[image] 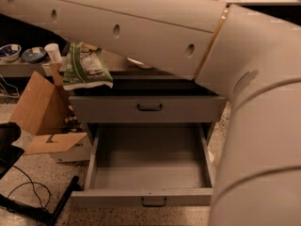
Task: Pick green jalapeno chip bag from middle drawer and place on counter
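Where the gripper is: hidden behind the arm (141, 27), which crosses the top of the view; it lies somewhere above the bag's upper edge.
Grip state: cannot tell, none of it shows.
Green jalapeno chip bag (87, 66): hangs upright and crumpled just below the arm's underside, with its top running up out of sight behind the arm.
Bag against cabinet: at the left front corner of the counter (117, 62), well above the open drawer; whether it touches the counter cannot be told.
Counter: grey-brown top, mostly covered by the arm.
Upper drawer (149, 108): grey front with a dark bar handle, directly under the counter.
Middle drawer (141, 197): pulled out towards the camera, showing its plain grey floor.
Left side: cardboard box (40, 107) on the speckled floor, with two bowls (9, 51) and a white cup (52, 52) on a shelf behind it.
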Controlling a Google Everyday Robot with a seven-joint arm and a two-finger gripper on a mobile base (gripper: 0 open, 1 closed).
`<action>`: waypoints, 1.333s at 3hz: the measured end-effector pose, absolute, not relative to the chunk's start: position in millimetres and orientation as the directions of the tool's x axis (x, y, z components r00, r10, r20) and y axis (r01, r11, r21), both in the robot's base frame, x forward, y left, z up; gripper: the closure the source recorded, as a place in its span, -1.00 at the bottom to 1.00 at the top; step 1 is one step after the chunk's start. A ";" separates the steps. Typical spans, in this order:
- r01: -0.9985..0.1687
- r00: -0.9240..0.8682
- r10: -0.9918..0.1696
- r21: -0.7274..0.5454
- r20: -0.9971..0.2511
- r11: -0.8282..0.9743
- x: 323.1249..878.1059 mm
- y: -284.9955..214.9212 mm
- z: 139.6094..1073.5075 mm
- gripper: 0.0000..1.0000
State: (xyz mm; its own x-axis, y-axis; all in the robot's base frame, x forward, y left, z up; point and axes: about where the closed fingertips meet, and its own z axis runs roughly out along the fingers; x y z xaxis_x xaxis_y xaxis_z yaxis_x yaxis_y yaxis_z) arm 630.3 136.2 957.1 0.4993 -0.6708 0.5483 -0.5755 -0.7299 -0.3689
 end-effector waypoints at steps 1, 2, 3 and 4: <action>-0.489 0.521 -0.612 -0.379 0.596 -0.786 697.9 145.0 974.5 1.00; -0.378 0.564 -0.563 -0.417 0.605 -0.827 766.6 155.8 982.4 1.00; -0.272 0.594 -0.510 -0.441 0.622 -0.855 813.9 174.6 984.8 1.00; -0.236 0.587 -0.503 -0.461 0.634 -0.856 827.5 174.6 1002.0 0.68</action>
